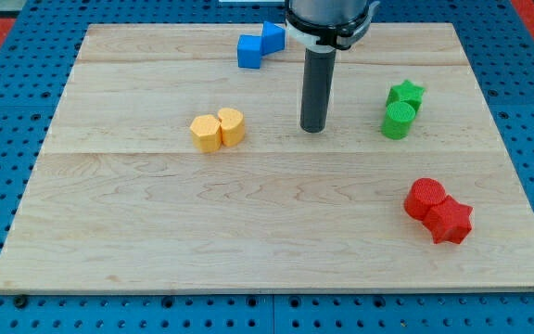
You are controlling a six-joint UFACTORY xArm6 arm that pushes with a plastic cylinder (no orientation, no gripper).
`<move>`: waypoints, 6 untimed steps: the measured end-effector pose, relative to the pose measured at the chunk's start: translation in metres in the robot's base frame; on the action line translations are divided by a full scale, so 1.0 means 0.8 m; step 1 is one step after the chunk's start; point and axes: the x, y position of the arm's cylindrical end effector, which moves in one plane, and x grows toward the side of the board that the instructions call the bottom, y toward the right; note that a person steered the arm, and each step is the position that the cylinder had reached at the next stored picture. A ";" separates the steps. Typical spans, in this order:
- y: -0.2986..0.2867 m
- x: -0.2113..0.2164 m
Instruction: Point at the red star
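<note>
The red star [451, 222] lies at the view's lower right on the wooden board [248, 232], touching a red cylinder [425, 198] on its upper left. My tip [313, 128] rests on the board near the upper middle, well up and to the left of the red star. It touches no block.
Two yellow blocks [218, 129] sit together left of my tip. A green star [406, 94] and a green cylinder [398, 121] sit to its right. Two blue blocks [260, 44] lie at the top, near the board's far edge.
</note>
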 end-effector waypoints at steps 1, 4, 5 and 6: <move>0.001 0.000; 0.102 0.034; 0.153 0.074; 0.214 0.099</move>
